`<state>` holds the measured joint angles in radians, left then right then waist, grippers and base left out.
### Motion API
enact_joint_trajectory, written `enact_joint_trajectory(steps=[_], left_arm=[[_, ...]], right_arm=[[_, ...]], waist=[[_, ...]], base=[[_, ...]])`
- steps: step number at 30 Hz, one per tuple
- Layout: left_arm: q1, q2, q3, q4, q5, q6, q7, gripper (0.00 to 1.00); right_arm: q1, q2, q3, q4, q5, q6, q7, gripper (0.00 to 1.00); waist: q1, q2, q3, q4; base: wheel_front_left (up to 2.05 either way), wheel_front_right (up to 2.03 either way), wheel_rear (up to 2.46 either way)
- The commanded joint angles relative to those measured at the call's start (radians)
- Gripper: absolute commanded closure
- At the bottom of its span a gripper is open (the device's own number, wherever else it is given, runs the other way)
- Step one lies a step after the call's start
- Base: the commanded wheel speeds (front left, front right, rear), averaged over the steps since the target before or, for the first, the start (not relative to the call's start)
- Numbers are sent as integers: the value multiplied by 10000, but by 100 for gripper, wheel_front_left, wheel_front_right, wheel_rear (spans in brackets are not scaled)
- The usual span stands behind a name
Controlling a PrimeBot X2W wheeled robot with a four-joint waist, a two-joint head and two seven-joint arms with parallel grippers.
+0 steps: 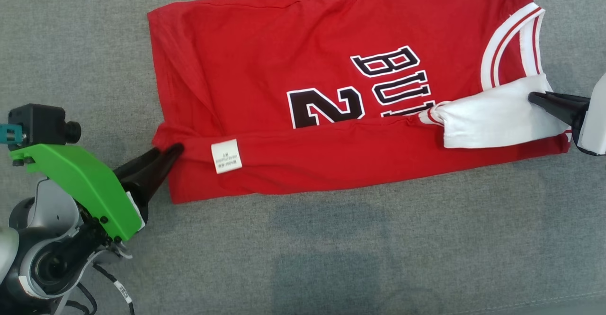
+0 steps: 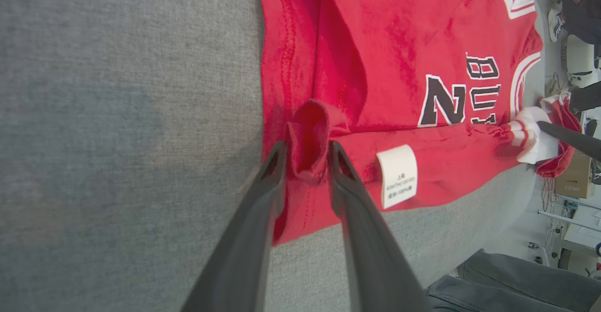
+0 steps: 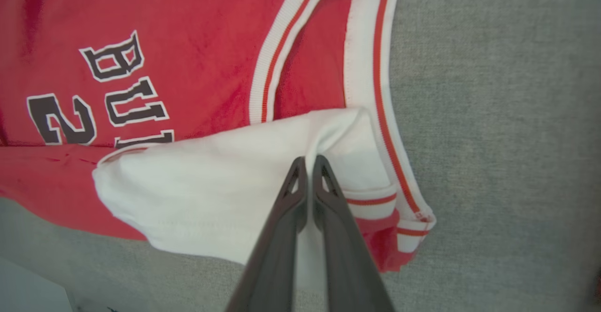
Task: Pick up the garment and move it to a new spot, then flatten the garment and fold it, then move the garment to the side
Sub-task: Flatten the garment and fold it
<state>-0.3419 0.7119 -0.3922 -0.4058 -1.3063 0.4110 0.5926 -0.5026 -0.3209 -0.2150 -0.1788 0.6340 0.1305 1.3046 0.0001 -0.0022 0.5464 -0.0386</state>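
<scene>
- The left gripper (image 1: 173, 150) sits at the left end of the garment (image 1: 265, 59), with its tips at the corner where the turned-over band meets the hem. In the left wrist view its fingers stand apart with a small hump of red cloth between them. The cloth looks let go rather than clamped.
- The garment, a red jersey with white short sleeves, lies spread on the grey cloth surface (image 1: 331, 248). Its hem is to the left and its collar toward the upper right of the head view. It is largely flat, with soft creases near the hem.
- Its near long edge is turned up over the front as a band running the whole length. The care label (image 1: 226, 156) lies face up on the band, and the lower part of the number (image 1: 325, 106) and of the lettering is covered.
- At the right end the near white sleeve lies folded in over the band.
- The right gripper (image 1: 532, 97) points at that white patch from the right. In the right wrist view its fingers are almost together, with a thin slit between them and a white ridge running up to the tips. Whether they pinch the cloth cannot be told.
- Judged from this, moving and flattening appear done, and a first lengthwise fold is laid. The far-side fold, probably a crosswise fold, and the shift to the side are left to do.
</scene>
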Motion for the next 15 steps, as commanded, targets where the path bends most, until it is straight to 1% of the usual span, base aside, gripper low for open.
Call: enact_joint_trajectory(steps=[1,3,6,7,8,10,12,15], left_arm=[[-223,-38,59,54,71,-70,-92,0],[-283,-169,204,119,4,-124,-252,0],[-185,-210,408,291,132,-217,-612,0],[-69,-193,459,344,213,-260,-737,0],[97,-196,498,369,246,-322,-872,0],[469,-331,536,308,199,-452,-1156,0],[907,-330,588,235,356,-584,-1527,0],[1661,-332,649,75,747,-758,-2322,0]], right_arm=[[-80,46,-2,-59,-96,3,-169,0],[-149,-31,15,-52,-228,3,-701,0],[-81,-21,94,35,-662,3,-1799,0],[-82,-72,31,28,-836,3,-2320,0],[-103,22,-202,135,-1043,-3,-2830,0],[25,156,-240,208,-1338,5,-3627,0],[358,143,-309,132,-1497,2,-4157,0],[1069,-113,-55,-206,-1542,3,-4668,0]], waist=[[-1,22,-7,-37],[-1,22,-89,-78],[-1,22,-385,-144],[-1,22,-504,-162],[-1,22,-629,-176],[-1,22,-890,-184],[-1,22,-1157,-167],[-1,22,-1486,-155]], base=[[0,0,0],[0,0,0],[0,0,0],[0,0,0],[0,0,0],[0,0,0],[0,0,0],[0,0,0]])
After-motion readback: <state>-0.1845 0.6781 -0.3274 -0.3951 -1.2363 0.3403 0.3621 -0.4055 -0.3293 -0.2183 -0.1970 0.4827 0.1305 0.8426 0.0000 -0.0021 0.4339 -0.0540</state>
